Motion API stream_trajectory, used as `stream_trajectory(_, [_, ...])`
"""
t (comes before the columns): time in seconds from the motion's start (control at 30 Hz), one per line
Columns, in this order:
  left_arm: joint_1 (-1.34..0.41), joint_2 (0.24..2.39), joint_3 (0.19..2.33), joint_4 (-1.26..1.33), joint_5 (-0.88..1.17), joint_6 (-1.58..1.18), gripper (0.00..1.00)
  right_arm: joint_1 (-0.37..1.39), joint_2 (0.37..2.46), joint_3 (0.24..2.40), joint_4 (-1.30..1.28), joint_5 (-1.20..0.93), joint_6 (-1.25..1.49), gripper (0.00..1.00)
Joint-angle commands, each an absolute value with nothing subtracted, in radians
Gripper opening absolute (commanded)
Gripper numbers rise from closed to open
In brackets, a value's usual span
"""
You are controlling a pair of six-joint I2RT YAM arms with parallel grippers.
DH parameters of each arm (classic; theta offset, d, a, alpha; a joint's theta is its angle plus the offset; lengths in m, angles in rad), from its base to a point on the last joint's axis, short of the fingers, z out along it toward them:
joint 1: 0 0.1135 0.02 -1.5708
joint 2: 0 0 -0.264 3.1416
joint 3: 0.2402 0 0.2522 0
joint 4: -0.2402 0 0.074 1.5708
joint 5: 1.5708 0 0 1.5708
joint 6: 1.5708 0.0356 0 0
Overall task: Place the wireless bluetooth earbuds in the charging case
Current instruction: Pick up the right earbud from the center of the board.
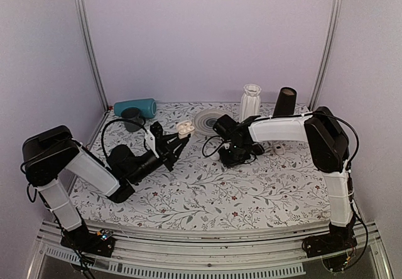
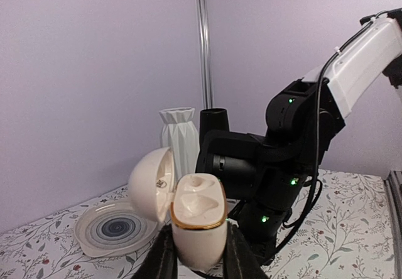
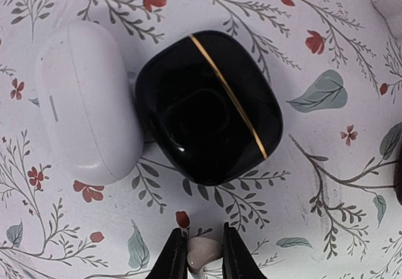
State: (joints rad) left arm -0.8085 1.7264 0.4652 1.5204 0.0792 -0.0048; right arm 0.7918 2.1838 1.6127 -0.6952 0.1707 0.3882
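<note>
Earbud in transit: a small glossy white earbud [image 3: 202, 254] sits pinched between the fingertips of the right hand [image 3: 201, 244], low over the floral surface [image 3: 339, 166]. It hangs just short of a black gold-banded pod [image 3: 207, 106] and a plain white oval pod [image 3: 88, 103] lying just beside it. The charging case [image 2: 198, 219] is well apart from the earbud, raised off the surface and clamped between the fingers of the left hand [image 2: 200, 254]. Its lid [image 2: 152, 180] is flipped back, and the well in view looks empty. The second earbud cannot be picked out.

The job now appears to be the carry and the seating. The right hand should lift clear of the two pods, bring the earbud over the open mouth, match its shape to the moulded well and lower it gently. It should let go only once the bud rests inside. The left hand would do best to hold the case steady, mouth upward, since the glossy bud may twist in so narrow a pinch.

Behind the case stand a ribbed white vase [image 2: 178, 134], a black cup [image 2: 215, 120] and a ringed plate [image 2: 113, 229].
</note>
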Motion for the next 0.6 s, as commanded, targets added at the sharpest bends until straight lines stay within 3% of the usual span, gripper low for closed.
stream_trajectory(0.0, [-0.794, 1.711, 0.483, 1.536, 0.091, -0.012, 0.0, 0.79, 2.203, 1.585, -0.665, 0.093, 0.395, 0.15])
stream_trajectory(0.57, [-0.717, 1.684, 0.479, 1.503, 0.257, -0.118, 0.0, 0.737, 1.863, 1.303, -0.257, -0.018, 0.376, 0.11])
